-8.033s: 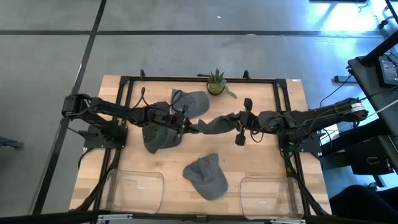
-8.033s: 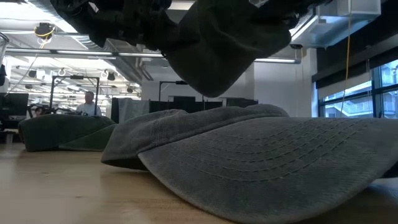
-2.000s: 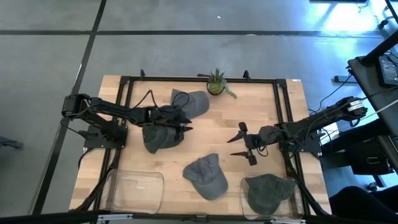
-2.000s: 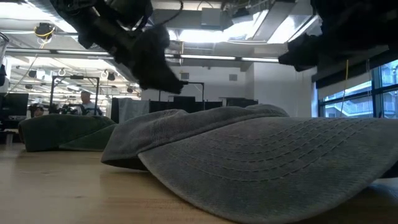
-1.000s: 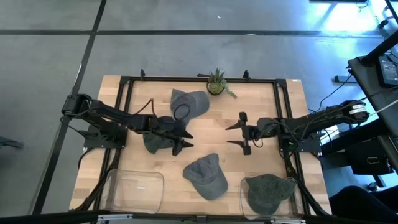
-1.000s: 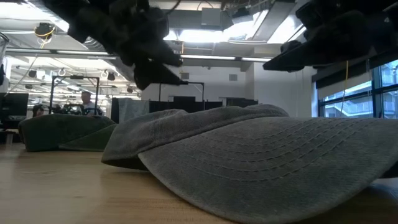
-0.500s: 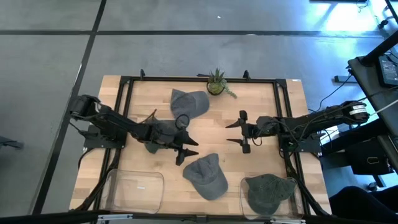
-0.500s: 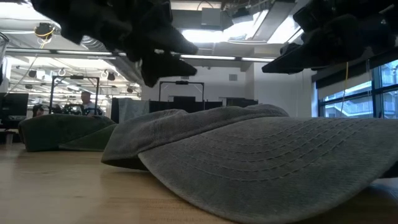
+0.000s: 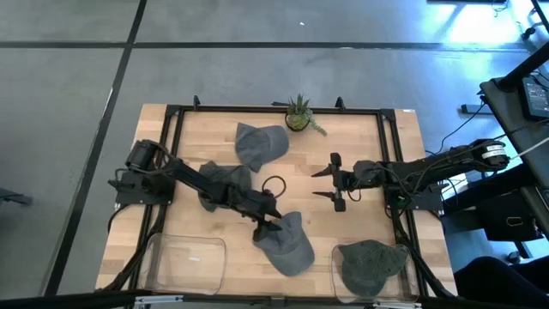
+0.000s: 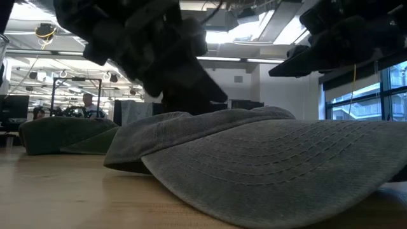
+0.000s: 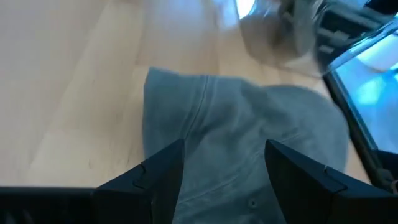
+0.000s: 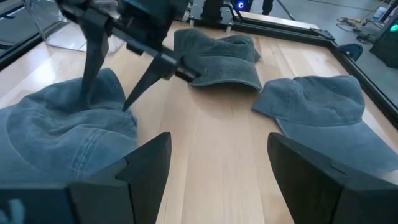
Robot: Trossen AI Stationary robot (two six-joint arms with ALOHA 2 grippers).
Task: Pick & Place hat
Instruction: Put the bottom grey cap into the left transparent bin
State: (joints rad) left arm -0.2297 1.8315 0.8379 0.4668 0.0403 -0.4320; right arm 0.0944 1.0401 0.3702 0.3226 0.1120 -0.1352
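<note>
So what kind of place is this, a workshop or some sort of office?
Most likely a robotics lab in an open-plan industrial space. Two arms are mounted on a framed wooden table, the floor around it is bare concrete, and the low view shows desks with monitors under ceiling strip lights.

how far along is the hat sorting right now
One green hat already lies in the right clear bin. In hand: the left gripper, fingers open, is down over the grey hat nearest the bins, not yet shut on it. Two more hats wait on the table, the left bin holds nothing, and the right gripper hovers open mid-table.
</note>
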